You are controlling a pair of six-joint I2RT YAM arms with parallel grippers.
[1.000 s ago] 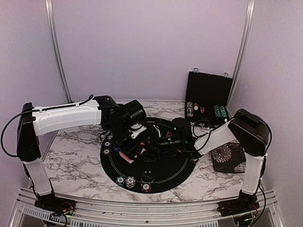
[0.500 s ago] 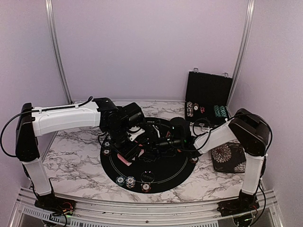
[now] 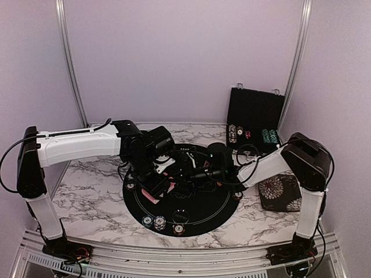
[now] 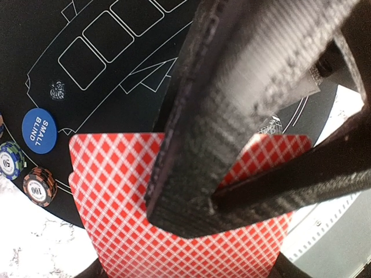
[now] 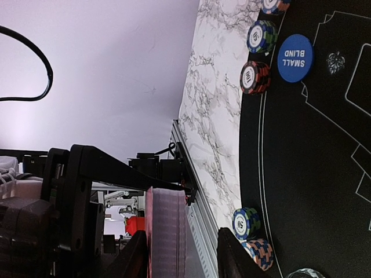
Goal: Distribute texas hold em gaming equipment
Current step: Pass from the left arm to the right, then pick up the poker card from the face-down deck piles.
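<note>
- Hanging above the black mat's [image 3: 203, 215] left half, the red-backed cards [image 4: 127, 197] sit clamped in the left gripper [image 3: 155, 185], slightly lower than before.
- The right gripper [image 5: 182, 255] straddles their edge; whether it pinches them, I cannot tell.
- A deal looks close.

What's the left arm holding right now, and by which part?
A deck of red-backed cards, pinched at its near end between the left fingers.

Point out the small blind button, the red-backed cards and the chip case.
small blind button [image 4: 39, 131], left wrist view, centre of blue face.
red-backed cards [image 4: 116, 191], left wrist view, top card's back.
chip case [image 3: 255, 107], top view, raised lid.
</note>
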